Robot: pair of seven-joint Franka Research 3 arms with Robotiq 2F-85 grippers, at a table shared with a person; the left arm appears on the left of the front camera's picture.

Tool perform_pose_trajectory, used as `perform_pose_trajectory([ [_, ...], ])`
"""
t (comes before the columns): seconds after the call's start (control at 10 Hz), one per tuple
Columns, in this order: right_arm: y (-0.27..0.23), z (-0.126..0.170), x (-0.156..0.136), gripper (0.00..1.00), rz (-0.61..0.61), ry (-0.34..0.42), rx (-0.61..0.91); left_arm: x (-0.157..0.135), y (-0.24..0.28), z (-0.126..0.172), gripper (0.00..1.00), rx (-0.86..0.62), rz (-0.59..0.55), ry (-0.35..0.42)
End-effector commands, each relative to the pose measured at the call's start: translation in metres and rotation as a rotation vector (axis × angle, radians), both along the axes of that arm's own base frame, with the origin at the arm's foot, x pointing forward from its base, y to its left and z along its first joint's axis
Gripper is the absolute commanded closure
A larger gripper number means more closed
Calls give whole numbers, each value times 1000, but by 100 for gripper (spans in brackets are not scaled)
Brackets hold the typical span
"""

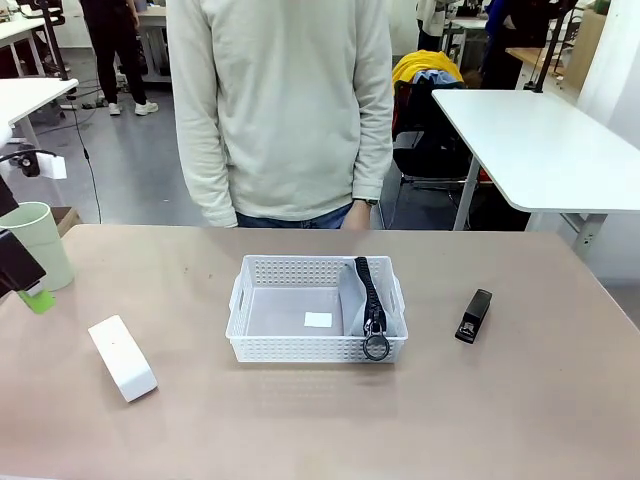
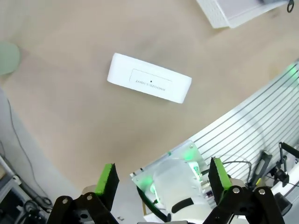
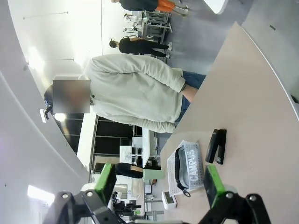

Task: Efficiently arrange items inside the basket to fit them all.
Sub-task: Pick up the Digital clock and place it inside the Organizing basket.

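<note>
- Now my left hand and right hand are both spread, empty.
- White box lies on the worktop, left of the basket.
- Seems stiff and light: I'd pinch its long flat sides.

Grey floor, white table, dark chair under yellow cloth.

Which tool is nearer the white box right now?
Left. The left tool hangs open near the white box; the right tool is far off, with the stapler and basket between.
</note>
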State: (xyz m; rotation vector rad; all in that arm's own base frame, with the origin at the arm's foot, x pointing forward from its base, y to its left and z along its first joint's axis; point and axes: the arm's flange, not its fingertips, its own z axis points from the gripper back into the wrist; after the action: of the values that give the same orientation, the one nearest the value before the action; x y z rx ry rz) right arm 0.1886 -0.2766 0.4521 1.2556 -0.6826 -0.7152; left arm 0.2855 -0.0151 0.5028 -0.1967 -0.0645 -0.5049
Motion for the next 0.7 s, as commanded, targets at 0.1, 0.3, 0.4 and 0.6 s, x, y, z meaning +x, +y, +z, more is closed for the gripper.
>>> perform_pose_trajectory([
  [0.1, -1, 0, 2, 0, -3, -34, -11, 0, 0, 0, 0, 0, 0, 0],
  [0.3, -1, 0, 2, 0, -3, -34, -11, 4, -10, -7, 0, -16, -245, -74],
  [0.4, -1, 0, 2, 0, -3, -34, -11, 7, -10, -13, 0, -46, -220, -24],
  [0.6, -1, 0, 2, 0, -3, -34, -11, 23, -26, -38, 0, -31, -36, 79],
])
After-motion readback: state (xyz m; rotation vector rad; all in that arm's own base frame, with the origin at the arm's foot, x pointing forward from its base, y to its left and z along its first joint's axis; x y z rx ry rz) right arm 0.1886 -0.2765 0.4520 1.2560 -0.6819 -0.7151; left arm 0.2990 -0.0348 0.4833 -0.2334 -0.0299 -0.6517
